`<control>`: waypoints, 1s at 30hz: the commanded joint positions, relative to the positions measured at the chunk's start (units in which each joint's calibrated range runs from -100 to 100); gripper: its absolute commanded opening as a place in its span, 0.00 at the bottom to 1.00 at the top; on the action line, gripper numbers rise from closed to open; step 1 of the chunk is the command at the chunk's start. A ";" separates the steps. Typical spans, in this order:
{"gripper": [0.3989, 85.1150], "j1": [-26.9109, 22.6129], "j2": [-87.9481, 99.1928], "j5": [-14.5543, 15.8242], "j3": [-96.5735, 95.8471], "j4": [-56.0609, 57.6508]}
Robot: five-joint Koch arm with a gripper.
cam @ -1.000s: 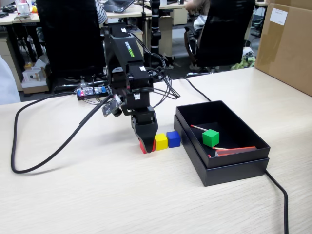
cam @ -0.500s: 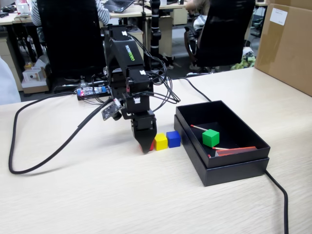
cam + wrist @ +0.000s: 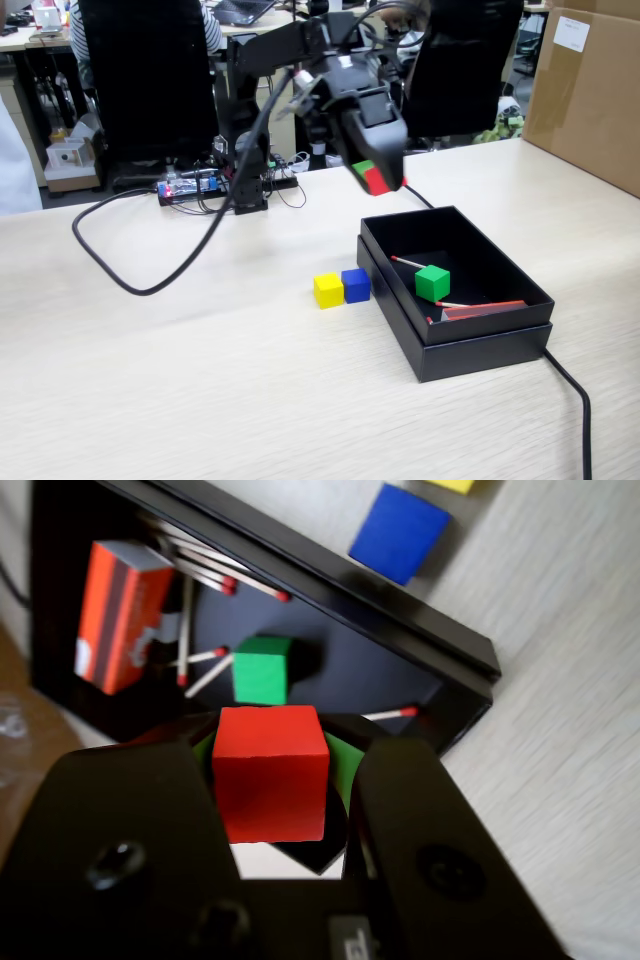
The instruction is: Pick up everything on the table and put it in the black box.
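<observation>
Red cube (image 3: 270,770) between black jaws, green patches on the jaw pads beside it. Green cube (image 3: 262,669) in matte black box (image 3: 500,270). Yellow cube (image 3: 328,290) and blue cube (image 3: 355,284) on light beige wood-grain table (image 3: 200,380). Orange-red matchbox (image 3: 122,613) with dark stripe; pale matchsticks (image 3: 200,658), red heads. Black cable (image 3: 150,280). Brown carton (image 3: 590,90).

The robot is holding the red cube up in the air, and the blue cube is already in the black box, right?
Not quite. The cube already in the black box is the green cube. The blue cube sits on the table beside the yellow cube, as the fixed view shows. The rest is right: the gripper holds the red cube up in the air.
</observation>
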State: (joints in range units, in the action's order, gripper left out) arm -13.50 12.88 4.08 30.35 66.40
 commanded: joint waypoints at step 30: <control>0.52 -2.30 -11.79 2.93 2.83 2.07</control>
State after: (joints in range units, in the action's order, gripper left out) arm -16.04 -10.68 6.86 31.45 67.48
